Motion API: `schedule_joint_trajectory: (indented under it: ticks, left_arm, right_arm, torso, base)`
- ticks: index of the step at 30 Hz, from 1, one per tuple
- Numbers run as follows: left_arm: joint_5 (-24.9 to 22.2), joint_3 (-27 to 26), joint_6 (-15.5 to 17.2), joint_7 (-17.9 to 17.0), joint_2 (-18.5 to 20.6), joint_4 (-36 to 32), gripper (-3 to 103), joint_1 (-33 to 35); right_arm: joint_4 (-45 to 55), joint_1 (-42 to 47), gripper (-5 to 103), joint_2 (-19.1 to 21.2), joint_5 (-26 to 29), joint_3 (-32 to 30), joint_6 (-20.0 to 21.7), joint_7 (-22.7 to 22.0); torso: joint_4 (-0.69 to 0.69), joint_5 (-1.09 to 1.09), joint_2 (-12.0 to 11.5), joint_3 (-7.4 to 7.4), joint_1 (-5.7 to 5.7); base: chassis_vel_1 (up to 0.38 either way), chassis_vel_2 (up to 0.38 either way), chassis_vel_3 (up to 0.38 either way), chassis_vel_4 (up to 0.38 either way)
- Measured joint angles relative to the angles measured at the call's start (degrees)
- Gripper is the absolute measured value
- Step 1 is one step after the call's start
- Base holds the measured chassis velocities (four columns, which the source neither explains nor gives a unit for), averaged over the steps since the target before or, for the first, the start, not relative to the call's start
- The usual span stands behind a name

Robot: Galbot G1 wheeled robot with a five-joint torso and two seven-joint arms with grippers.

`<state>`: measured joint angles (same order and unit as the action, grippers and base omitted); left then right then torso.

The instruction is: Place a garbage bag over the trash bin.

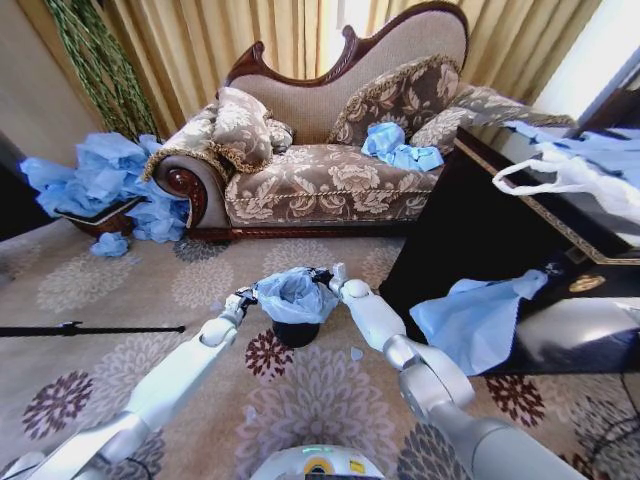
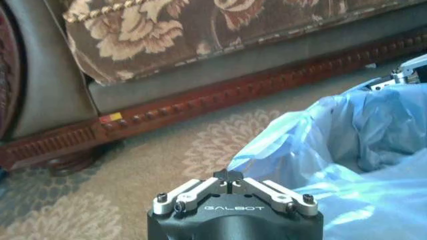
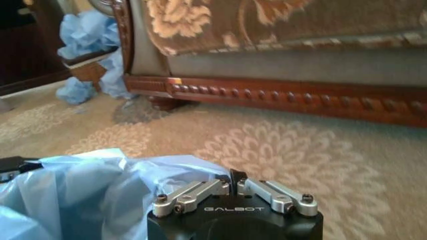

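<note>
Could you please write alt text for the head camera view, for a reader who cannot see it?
A light-blue garbage bag lies draped over a small black trash bin on patterned carpet, the left gripper and right gripper at opposite sides of its rim. An ornate sofa stands behind.

Light-blue garbage bag (image 1: 296,296) (crumpled) draped over upright black trash bin (image 1: 296,333)

bright daylight | edges bowed | wrist views perhaps slightly soft
</note>
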<state>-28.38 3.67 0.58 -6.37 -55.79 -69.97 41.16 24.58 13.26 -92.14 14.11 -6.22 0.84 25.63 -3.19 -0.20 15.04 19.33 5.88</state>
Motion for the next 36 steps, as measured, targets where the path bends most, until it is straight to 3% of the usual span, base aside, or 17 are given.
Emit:
schedule_joint_trajectory:
  ticks: [11,17,29,35,36]
  left_arm:
    - [0.7,1.5,-0.5,1.3,-1.9,3.3,0,-1.2]
    - [0.7,1.9,-1.1,2.2,0.4,2.6,0,-0.6]
    - [-0.2,1.7,-2.1,3.1,5.0,-1.8,0,2.1]
    - [-0.2,1.6,-2.3,3.5,6.4,-4.6,0,4.2]
    - [0.8,1.7,-3.1,3.7,7.2,-5.6,0,5.7]
  right_arm:
    - [-0.7,0.8,0,0.0,0.3,-1.0,2.1,0.7]
    - [2.6,4.1,0,1.5,1.4,1.1,3.4,1.5]
    - [13.4,11.7,0,5.5,3.8,4.2,4.3,1.3]
    - [15.5,14.3,0,6.1,3.7,3.7,2.6,0.2]
    - [15.9,15.2,4,6.1,3.4,3.1,2.0,-0.3]
  torso:
    - [-0.02,-0.02,0.0,-0.01,0.0]
    - [0.06,0.0,0.0,0.02,0.01]
    - [0.0,0.0,0.0,0.0,0.0]
    - [0.02,0.0,0.0,0.0,0.0]
    - [0.02,0.0,0.0,0.0,0.0]
  base:
    - [0.0,0.0,0.0,0.0]
    - [0.0,0.0,0.0,0.0]
    - [0.0,0.0,0.0,0.0]
    - [0.0,0.0,0.0,0.0]
    - [0.0,0.0,0.0,0.0]
